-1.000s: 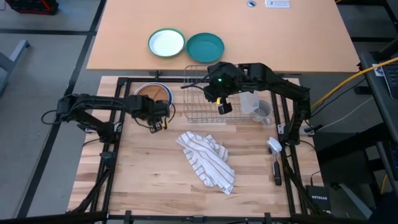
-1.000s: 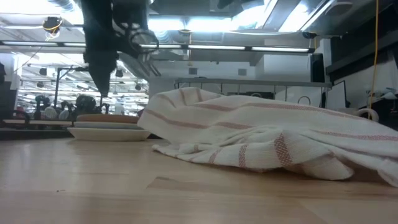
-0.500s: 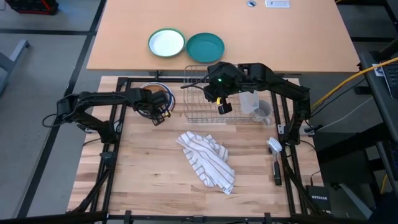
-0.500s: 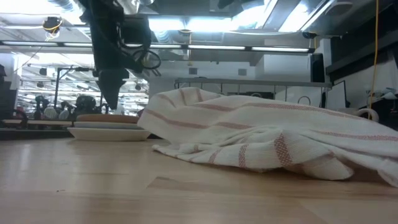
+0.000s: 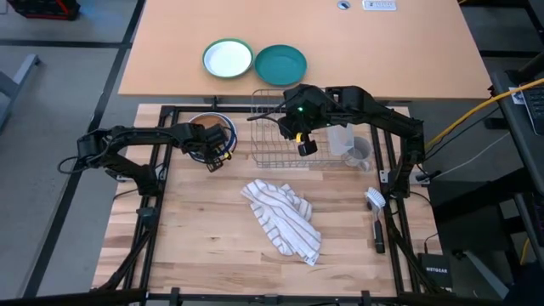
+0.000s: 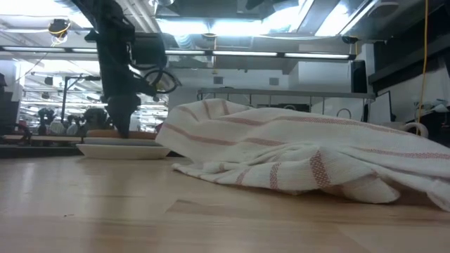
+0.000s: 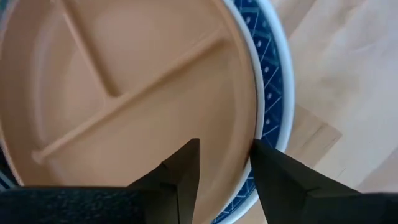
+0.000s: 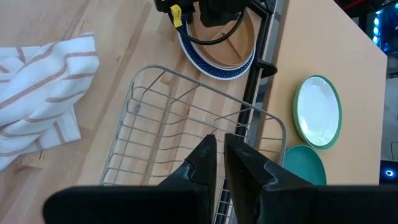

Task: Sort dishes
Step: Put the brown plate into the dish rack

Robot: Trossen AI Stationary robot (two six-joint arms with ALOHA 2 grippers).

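the left end effector (image 5: 214,153) is down on the stack of dishes at about 10 o'clock on the wooden table (image 5: 195,229). in the left wrist view its 2 fingers (image 7: 180,171) stand a little apart, 1 on each side of the rim of the tan-brown plate (image 7: 124,87). the rim sits in the gap between them, but you cannot tell if they squeeze it. the tan-brown plate has raised lines that split it into parts. it lies on top of a white plate, which lies on the dark blue plate (image 7: 267,68), which has a pattern of small triangles on its rim. in the low view the stack rests flat on the table with a pale plate (image 6: 123,150) at the bottom.

the right end effector (image 5: 304,146) hangs over the wire dish rack (image 5: 280,140) at about 12 o'clock, with its fingers (image 8: 202,163) together and nothing in them.

a striped white cloth (image 5: 285,219) lies bunched up in the middle of the table. a clear cup (image 5: 359,153) is just past the rack at 1 o'clock. a brush (image 5: 376,212) lies at 3 o'clock.
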